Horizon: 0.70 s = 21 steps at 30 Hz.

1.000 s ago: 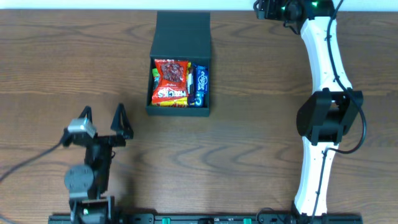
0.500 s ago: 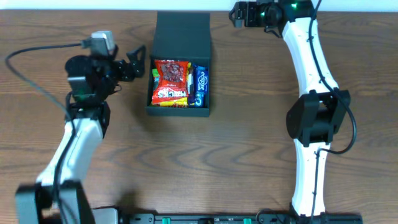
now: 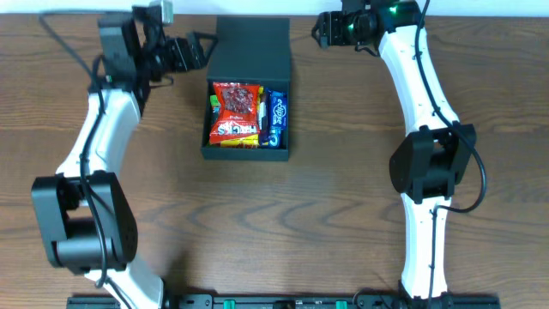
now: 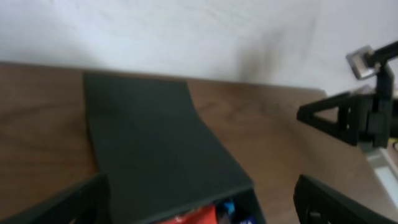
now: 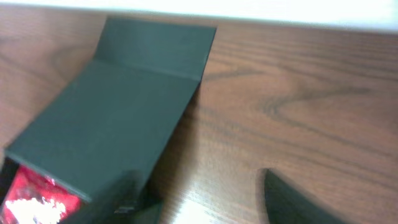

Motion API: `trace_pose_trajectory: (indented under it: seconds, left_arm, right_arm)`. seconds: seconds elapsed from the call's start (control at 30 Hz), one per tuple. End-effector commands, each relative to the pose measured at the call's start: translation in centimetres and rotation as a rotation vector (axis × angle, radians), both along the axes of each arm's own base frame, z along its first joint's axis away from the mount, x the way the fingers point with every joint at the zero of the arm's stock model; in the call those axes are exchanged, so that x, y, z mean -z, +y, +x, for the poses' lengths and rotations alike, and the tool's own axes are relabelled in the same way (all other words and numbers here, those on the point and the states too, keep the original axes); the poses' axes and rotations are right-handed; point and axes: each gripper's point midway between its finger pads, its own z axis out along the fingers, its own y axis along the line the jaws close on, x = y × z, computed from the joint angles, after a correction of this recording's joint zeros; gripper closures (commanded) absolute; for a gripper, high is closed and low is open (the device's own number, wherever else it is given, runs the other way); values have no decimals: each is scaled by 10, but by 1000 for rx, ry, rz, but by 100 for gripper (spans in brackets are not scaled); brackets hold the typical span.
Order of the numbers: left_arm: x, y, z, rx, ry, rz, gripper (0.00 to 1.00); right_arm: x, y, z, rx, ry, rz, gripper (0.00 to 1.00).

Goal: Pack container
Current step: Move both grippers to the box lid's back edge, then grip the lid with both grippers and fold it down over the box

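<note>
The dark green container (image 3: 247, 151) stands open at the table's back centre, its flap lid (image 3: 252, 50) laid back behind it. Inside lie a red snack packet (image 3: 236, 112), a blue packet (image 3: 276, 118) and a yellow-green one. My left gripper (image 3: 194, 51) is open and empty just left of the lid. My right gripper (image 3: 324, 30) is open and empty, to the right of the lid's back edge. The left wrist view shows the lid (image 4: 155, 149) between my fingers. The right wrist view shows the lid (image 5: 118, 118) and a red packet corner (image 5: 31, 196).
Brown wooden table (image 3: 283, 223) with a white wall along the back edge (image 4: 186, 37). The right arm (image 3: 429, 129) runs down the right side. The left arm (image 3: 94, 154) runs down the left side.
My left arm swung from the front left up to the back, ending beside the lid. My right gripper moved left toward the lid's back right. The box and packets stayed put.
</note>
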Motion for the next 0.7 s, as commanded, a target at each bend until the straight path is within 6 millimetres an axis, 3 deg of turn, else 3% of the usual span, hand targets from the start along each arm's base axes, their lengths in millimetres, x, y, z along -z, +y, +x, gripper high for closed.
trace_pose_trajectory:
  seconds: [0.0,0.03,0.07,0.13,0.17,0.3,0.4,0.67]
  left_arm:
    - [-20,1,19,59,-123,129,5]
    - [-23,1,24,64,-139,139,2]
    - [-23,2,28,61,-147,145,27]
    - [-15,7,35,38,-143,172,76]
    - [-9,10,38,23,-132,181,94]
    - [30,14,46,-18,-13,109,94]
    - [59,16,51,-30,73,46,94]
    - [118,24,66,-103,239,-44,94]
  right_arm:
    - [10,-5,4,11,5,-9,76]
    - [16,-5,4,6,16,-1,92]
    - [20,-3,4,-3,25,13,98]
    - [33,6,3,-47,56,79,99]
    - [39,10,2,-66,68,108,99]
    - [77,34,-8,-154,171,246,99]
    - [94,41,-14,-164,225,293,99]
    - [107,40,-22,-155,281,297,99]
